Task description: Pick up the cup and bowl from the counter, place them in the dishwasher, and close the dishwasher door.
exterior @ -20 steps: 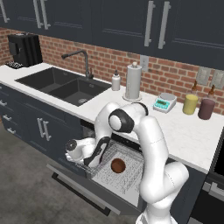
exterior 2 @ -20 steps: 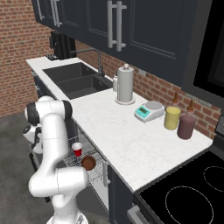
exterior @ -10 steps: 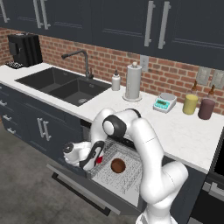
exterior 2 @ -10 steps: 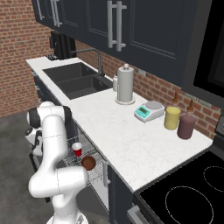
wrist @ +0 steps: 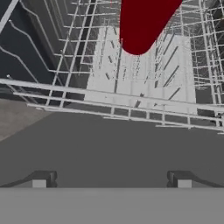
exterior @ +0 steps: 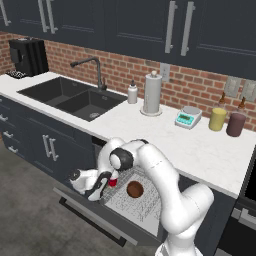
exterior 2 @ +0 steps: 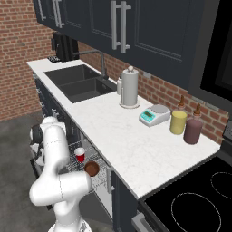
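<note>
The red cup (exterior: 113, 182) stands upright in the dishwasher's white wire rack (exterior: 131, 204), and the dark brown bowl (exterior: 135, 189) sits in the rack just right of it. Both also show from the other side, the cup (exterior 2: 79, 154) and the bowl (exterior 2: 92, 168). The dishwasher door (exterior: 95, 214) hangs open below the white counter (exterior: 190, 142). My gripper (exterior: 101, 186) is low over the door's inner face, just left of the cup, open and empty. In the hand view the gripper (wrist: 111, 181) points across the grey door at the rack (wrist: 131, 109), with the cup (wrist: 144, 22) beyond.
On the counter stand a paper towel roll (exterior: 152, 94), a soap bottle (exterior: 132, 93), a kitchen scale (exterior: 188, 118), a yellow jar (exterior: 217, 119) and a maroon jar (exterior: 235, 124). The sink (exterior: 75, 97) lies at the left and the black stovetop (exterior 2: 199, 195) at the right.
My hand has drawn back from the rack, down and leftward over the open door, still open. The cup and bowl have stayed in the rack.
</note>
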